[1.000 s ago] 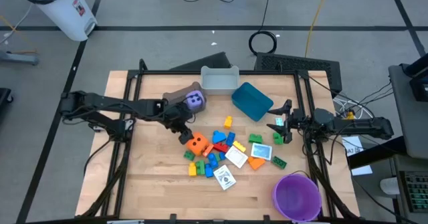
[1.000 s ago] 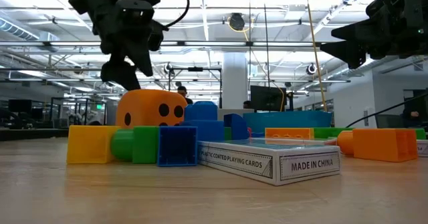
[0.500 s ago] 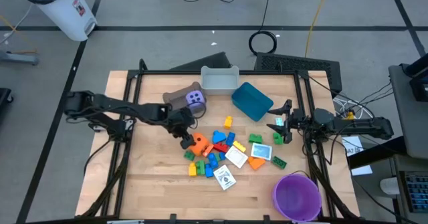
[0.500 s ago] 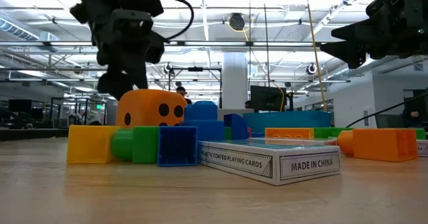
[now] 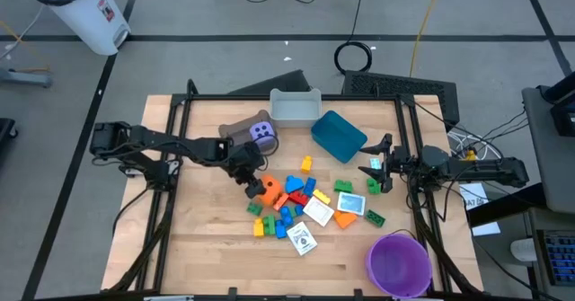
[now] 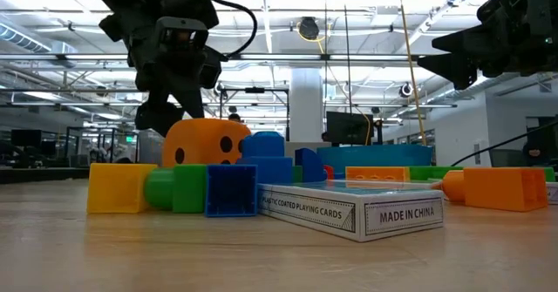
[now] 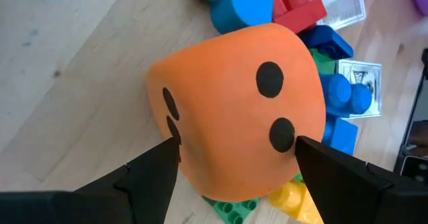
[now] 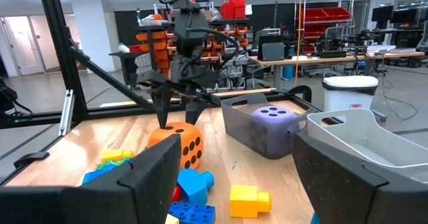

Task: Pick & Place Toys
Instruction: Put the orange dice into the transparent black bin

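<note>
Your left hand (image 7: 237,158) straddles the orange die (image 7: 234,103) on the tabletop (image 5: 207,247), fingers wide. Beside it lies a card box (image 6: 349,209) reading "PLASTIC COATED PLAYING CARDS", "MADE IN CHINA". Your right hand (image 5: 375,164) waits wide, well apart.

Saw a pale wooden surface (image 5: 207,256) set in a black frame on a grey floor. Found a grey bin (image 5: 296,107) upright at the middle of the far edge. Noted a blue bin (image 5: 339,135) just beside it toward the right edge, tilted. Found a brown bin (image 5: 235,130) on the other side of the grey one, standing upright. Spotted a purple bowl (image 5: 397,263) at the near right corner. Off the surface, saw a white trash can (image 5: 79,12) on the floor beyond the far left corner, and a coil of black cable (image 5: 355,57) beyond the far edge.
</note>
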You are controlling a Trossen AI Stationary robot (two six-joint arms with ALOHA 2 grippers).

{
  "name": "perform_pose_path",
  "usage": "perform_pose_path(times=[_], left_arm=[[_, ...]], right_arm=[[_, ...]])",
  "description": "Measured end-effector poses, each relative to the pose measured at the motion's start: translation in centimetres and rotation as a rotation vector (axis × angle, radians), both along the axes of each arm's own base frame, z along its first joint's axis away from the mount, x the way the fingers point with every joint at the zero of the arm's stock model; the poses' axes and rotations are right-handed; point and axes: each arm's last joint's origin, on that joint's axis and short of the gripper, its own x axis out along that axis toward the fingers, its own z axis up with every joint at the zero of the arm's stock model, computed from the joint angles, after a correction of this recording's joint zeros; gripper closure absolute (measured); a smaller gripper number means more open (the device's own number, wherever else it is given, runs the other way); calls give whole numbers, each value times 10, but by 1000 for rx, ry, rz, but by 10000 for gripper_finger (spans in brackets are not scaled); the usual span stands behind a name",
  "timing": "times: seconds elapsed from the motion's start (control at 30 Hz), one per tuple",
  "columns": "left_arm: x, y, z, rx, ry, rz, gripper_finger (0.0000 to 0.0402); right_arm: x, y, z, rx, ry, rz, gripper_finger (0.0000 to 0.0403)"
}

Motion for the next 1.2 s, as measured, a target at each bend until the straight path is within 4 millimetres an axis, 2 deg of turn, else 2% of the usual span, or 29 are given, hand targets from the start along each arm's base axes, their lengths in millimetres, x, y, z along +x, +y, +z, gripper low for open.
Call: perform_pose_path(times=[0.63, 0.93, 1.2], left_arm=[[4, 5, 2, -10, -45, 29, 101], [10, 5, -8, -7, -30, 9, 101], [11, 4, -8, 21, -59, -33, 100]], right_arm=[[0, 0, 0, 0, 0, 0, 124], [0, 0, 0, 0, 1, 0, 124], [0, 0, 0, 0, 1, 0, 124]])
